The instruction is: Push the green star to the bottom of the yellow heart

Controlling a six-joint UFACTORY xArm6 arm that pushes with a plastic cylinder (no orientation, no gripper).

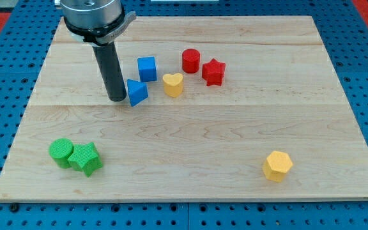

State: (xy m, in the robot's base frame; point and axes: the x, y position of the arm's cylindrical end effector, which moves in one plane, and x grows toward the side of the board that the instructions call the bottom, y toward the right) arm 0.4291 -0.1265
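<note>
The green star (86,158) lies near the view's bottom left, touching a green cylinder (61,152) on its left. The yellow heart (173,84) sits above the board's middle, toward the top. My tip (117,99) stands on the board just left of a blue triangle (137,92), touching or nearly touching it. The tip is well above the green star and left of the yellow heart.
A blue cube (147,68) sits up and left of the heart. A red cylinder (191,61) and a red star (213,71) lie to the heart's right. A yellow hexagon (277,166) lies at the bottom right. The wooden board (235,134) rests on a blue pegboard.
</note>
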